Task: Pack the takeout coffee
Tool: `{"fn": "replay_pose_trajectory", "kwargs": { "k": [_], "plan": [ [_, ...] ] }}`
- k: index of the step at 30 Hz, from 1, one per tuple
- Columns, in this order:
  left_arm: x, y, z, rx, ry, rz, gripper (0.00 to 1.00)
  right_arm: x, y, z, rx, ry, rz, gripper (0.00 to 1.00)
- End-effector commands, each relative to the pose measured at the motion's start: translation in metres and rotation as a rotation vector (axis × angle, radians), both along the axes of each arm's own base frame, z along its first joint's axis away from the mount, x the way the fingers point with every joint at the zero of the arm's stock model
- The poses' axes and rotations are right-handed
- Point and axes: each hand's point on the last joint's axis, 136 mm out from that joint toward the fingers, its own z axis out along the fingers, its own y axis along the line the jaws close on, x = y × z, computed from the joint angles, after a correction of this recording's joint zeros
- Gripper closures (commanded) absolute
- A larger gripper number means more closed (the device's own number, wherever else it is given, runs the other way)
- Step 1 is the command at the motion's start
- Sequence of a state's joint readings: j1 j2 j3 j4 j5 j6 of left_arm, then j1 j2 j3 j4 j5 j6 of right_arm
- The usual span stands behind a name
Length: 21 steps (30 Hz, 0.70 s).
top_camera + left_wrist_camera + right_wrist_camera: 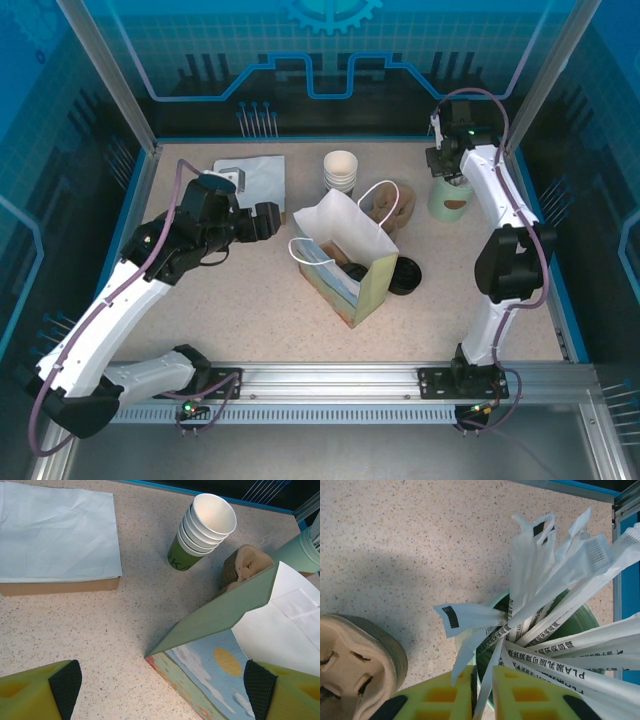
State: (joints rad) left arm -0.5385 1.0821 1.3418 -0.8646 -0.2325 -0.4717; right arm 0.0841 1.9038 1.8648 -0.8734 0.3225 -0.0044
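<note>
Right tool (484, 682) sits over the straw cup (450, 198), fingers nearly pressed together with one wrapped straw (495, 652) between them, presumably to fetch it for the drink. Left tool (270, 221) is spread wide, held in the air to the left of the paper bag (340, 225), likely meant to steady the bag. Takeout coffee (353, 270): I read the dark lid low in the bag mouth as it, not certain; the bag stands upright mid-worktop (250, 300), mouth up for loading from above.
</note>
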Motion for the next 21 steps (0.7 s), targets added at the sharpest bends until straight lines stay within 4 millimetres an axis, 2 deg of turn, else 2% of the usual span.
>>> {"fn": "replay_pose_trajectory", "kwargs": {
  "k": [1,11,21],
  "plan": [
    [0.003,0.006,0.002,0.014,-0.003,0.025,0.12,0.005,-0.009,0.009,-0.004,-0.017,-0.011,0.86],
    [0.006,0.002,0.001,0.013,0.003,0.018,0.12,-0.019,-0.014,0.032,0.000,-0.040,-0.026,0.87],
    [0.006,0.000,0.001,0.004,0.005,0.014,0.12,-0.057,-0.022,0.066,-0.002,-0.074,-0.040,0.87]
  ]
}}
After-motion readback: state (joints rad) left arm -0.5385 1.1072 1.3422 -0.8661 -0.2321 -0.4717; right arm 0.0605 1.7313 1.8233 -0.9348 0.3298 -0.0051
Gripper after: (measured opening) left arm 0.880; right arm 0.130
